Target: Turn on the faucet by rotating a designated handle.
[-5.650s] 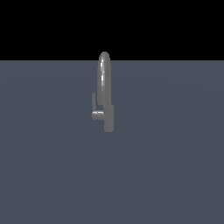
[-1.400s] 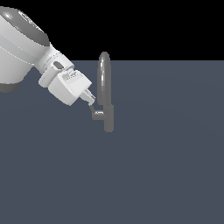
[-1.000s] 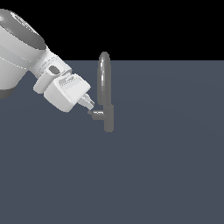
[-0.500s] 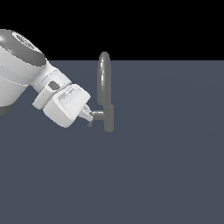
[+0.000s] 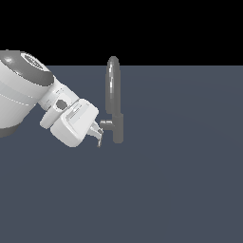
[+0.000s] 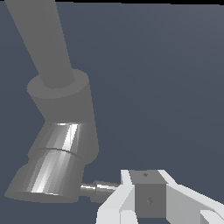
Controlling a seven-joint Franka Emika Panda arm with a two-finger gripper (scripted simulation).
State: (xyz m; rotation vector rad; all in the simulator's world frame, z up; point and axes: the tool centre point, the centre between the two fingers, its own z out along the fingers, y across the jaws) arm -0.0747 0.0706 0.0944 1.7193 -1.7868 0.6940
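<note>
The grey faucet stands in the middle of the exterior view, with its arched spout above a short body. In the wrist view the faucet fills one side. The handle is a stubby cylinder on the body's side towards the exterior view's left. In the wrist view the handle ends in a thin lever that reaches my gripper. My gripper sits just off the stub's end and slightly below it. Its fingers look pressed together and hold nothing. In the wrist view my gripper touches the lever tip from the side.
A flat dark grey surface spreads all around the faucet. My white arm comes in from the exterior view's left. Nothing else stands in view.
My gripper has moved down, from the end of the handle stub to just below it. The lever that first stood up above the stub no longer shows there.
</note>
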